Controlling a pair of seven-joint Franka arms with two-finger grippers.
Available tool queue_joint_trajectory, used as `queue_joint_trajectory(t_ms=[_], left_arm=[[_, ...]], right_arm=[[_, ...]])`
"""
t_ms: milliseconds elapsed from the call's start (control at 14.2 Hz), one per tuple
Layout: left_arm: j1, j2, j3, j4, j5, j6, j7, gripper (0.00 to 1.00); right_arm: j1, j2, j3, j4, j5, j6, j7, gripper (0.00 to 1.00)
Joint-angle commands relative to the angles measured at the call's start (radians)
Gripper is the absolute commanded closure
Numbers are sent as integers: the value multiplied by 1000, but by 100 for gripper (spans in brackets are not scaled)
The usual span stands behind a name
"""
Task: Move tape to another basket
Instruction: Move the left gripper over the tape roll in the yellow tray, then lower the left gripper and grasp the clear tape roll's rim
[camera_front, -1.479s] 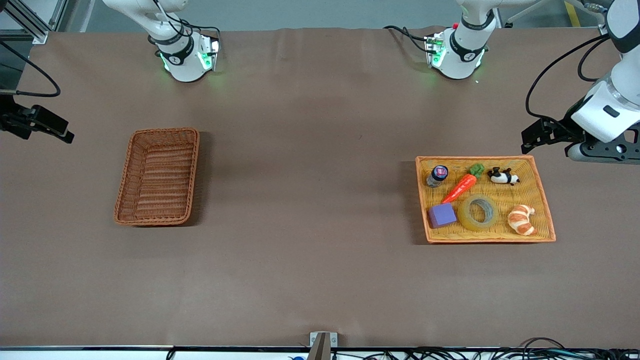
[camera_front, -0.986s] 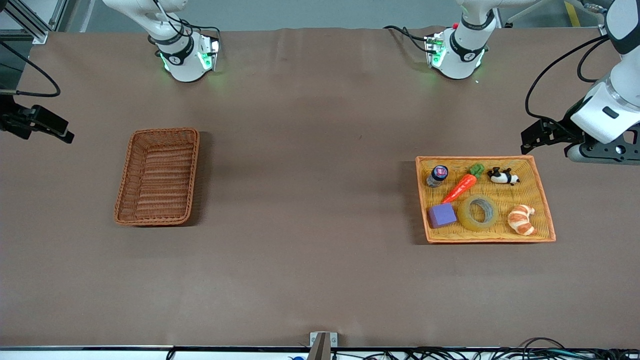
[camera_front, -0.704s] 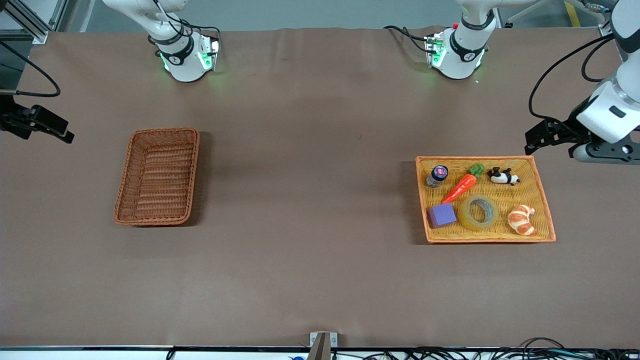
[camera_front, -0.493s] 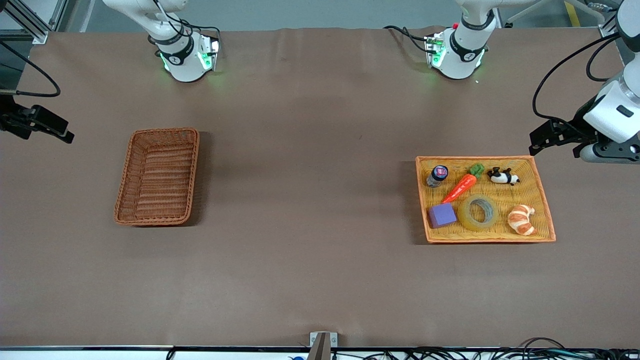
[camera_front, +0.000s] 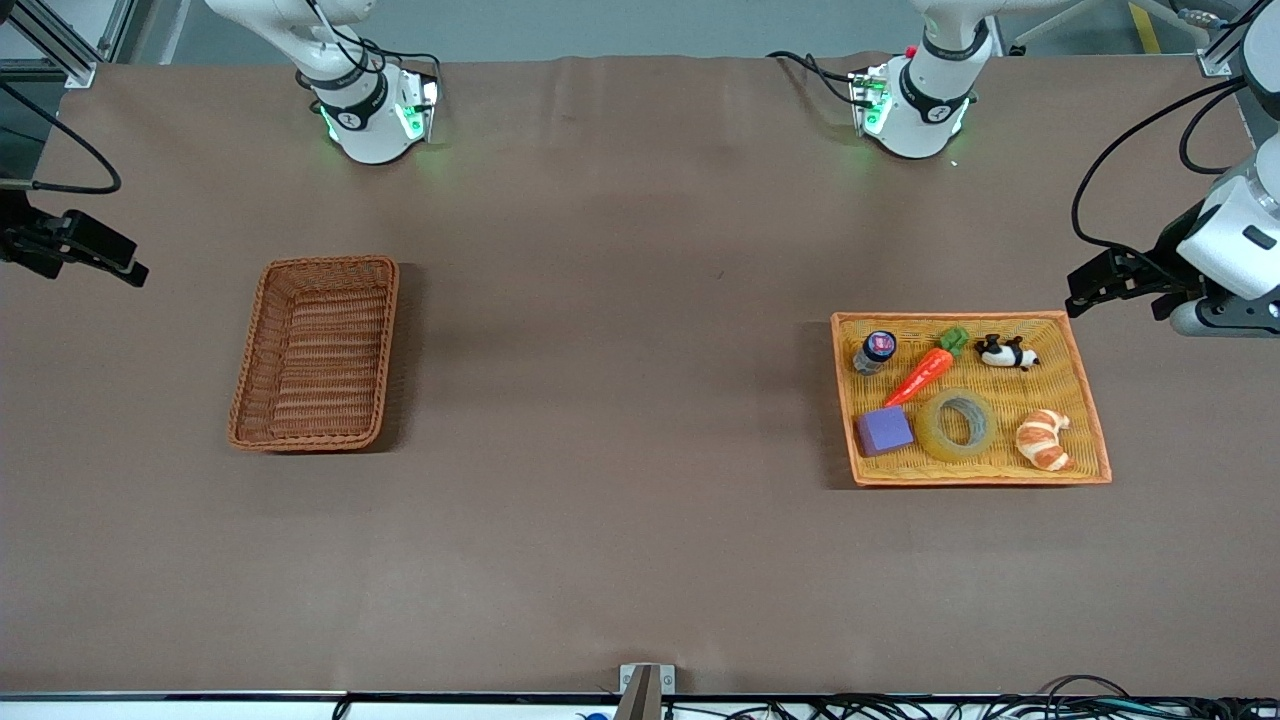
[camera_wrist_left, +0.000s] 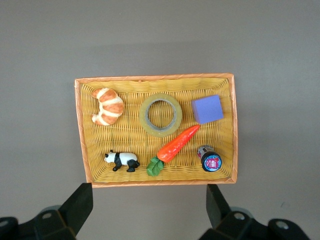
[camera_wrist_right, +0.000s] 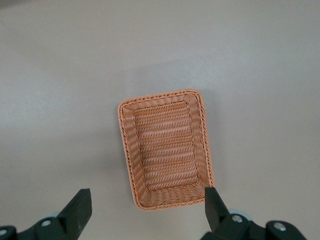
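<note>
The tape (camera_front: 957, 424), a yellowish ring with a grey core, lies flat in the yellow woven tray (camera_front: 975, 480), between a purple cube (camera_front: 884, 430) and a croissant (camera_front: 1042, 440). In the left wrist view the tape (camera_wrist_left: 160, 114) sits well away from my left gripper (camera_wrist_left: 149, 212), which hangs open and empty over bare table beside the tray's panda edge. The reddish-brown basket (camera_front: 315, 352) stands empty toward the right arm's end of the table. My right gripper (camera_wrist_right: 147, 212) is open and empty, high over the table beside the basket (camera_wrist_right: 167, 150).
The tray also holds a carrot (camera_front: 925, 372), a toy panda (camera_front: 1006, 352) and a small capped bottle (camera_front: 875, 352). A wide stretch of brown table separates tray and basket. The arms' bases (camera_front: 370, 120) stand along the table edge farthest from the front camera.
The left arm's hand has drifted away from the tray toward the left arm's end of the table. The right arm, the tape and the basket have not moved.
</note>
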Motion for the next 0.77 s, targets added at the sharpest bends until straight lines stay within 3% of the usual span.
queue_joint_trajectory(t_ms=[0,423,704], left_arm=[[25,8,-1,8,-5,-9,14,0],[33,45,-1,-24,-5,-1,14,0],[33,91,-2,-130,-7,110,14,0]], right_arm=[[-12,0,4,6,21,-8,-8,0],[-12,0,4,6,21,-6,-8,0],[-12,0,4,6,21,-8,-8,0]])
